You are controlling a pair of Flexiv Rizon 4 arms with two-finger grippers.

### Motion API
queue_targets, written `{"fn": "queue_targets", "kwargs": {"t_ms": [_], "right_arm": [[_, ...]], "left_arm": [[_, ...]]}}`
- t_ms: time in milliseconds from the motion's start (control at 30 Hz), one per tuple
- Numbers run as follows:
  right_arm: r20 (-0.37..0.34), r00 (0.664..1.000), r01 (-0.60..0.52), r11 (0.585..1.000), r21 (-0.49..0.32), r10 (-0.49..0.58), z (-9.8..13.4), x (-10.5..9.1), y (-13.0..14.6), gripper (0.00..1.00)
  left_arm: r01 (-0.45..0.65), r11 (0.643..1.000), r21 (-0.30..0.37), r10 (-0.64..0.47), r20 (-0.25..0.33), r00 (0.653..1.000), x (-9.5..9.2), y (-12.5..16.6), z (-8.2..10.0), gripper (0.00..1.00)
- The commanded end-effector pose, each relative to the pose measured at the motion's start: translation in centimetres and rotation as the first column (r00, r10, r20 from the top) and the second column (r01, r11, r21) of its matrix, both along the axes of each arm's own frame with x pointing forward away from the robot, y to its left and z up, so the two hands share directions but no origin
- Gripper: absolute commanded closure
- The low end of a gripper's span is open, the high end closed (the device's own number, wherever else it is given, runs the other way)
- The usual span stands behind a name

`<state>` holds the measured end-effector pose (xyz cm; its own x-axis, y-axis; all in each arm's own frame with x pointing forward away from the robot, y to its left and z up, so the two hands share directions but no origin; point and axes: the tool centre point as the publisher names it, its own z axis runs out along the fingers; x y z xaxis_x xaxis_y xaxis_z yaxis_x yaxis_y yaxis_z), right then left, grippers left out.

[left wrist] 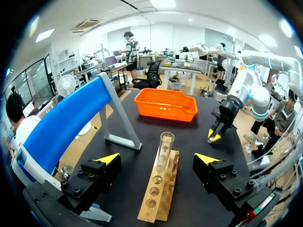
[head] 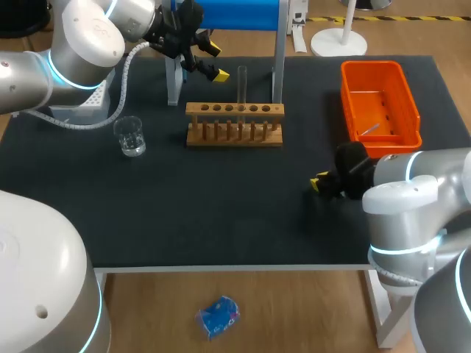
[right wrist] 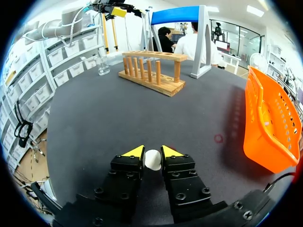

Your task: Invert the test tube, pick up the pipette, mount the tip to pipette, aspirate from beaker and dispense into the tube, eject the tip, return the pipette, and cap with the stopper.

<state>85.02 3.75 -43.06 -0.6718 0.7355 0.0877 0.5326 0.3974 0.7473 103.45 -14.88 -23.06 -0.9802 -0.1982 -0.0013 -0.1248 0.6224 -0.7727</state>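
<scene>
the left gripper (head: 208, 62) was wide open and held nothing, up close to the test tube (head: 241, 84). the tube stood straight up in the wooden rack (head: 234, 126). the right gripper (right wrist: 150, 152) was pinched on the little white stopper (right wrist: 152, 161), low over the table (head: 221, 213) near the orange basket (head: 379, 95).

stopper (right wrist: 152, 161): lower half hidden between right gripper (right wrist: 152, 151) fingers
orange basket (head: 410, 103): pale sliver (head: 369, 130) inside, too small to identify
</scene>
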Motion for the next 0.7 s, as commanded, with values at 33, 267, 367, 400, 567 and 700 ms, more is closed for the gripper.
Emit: {"fn": "queue_targets", "kwargs": {"t_ms": [33, 267, 367, 400, 567, 700], "right_arm": [[-0.006, 1.000, 0.000, 1.000, -0.004, 0.000, -0.1, 0.1, -0.1, 1.00], [-0.009, 1.000, 0.007, 1.000, -0.005, -0.007, -0.2, 0.1, -0.3, 1.00], [-0.005, 1.000, 0.010, 1.000, -0.004, -0.010, 0.1, 0.2, -0.3, 1.00], [-0.004, 1.000, 0.010, 1.000, -0.003, -0.010, 0.2, 0.2, -0.4, 1.00], [-0.006, 1.000, -0.006, 1.000, -0.001, 0.006, 1.4, 0.6, -0.4, 1.00], [-0.058, 0.997, -0.058, 0.998, 0.003, 0.058, 2.8, 0.8, -0.5, 1.00]], "left_arm": [[0.001, 1.000, 0.002, -0.001, -0.002, 1.000, 0.1, 0.0, 0.0, 0.00], [0.001, 1.000, 0.002, -0.001, -0.002, 1.000, 0.1, 0.0, 0.0, 0.00], [0.001, 1.000, 0.002, -0.001, -0.002, 1.000, 0.1, 0.0, 0.0, 0.00], [0.001, 1.000, 0.002, -0.001, -0.002, 1.000, 0.1, 0.0, 0.0, 0.00], [0.001, 1.000, 0.002, -0.001, -0.002, 1.000, 0.1, 0.0, 0.0, 0.00], [0.001, 1.000, 0.002, -0.001, -0.002, 1.000, 0.1, 0.0, 0.0, 0.00]]}}
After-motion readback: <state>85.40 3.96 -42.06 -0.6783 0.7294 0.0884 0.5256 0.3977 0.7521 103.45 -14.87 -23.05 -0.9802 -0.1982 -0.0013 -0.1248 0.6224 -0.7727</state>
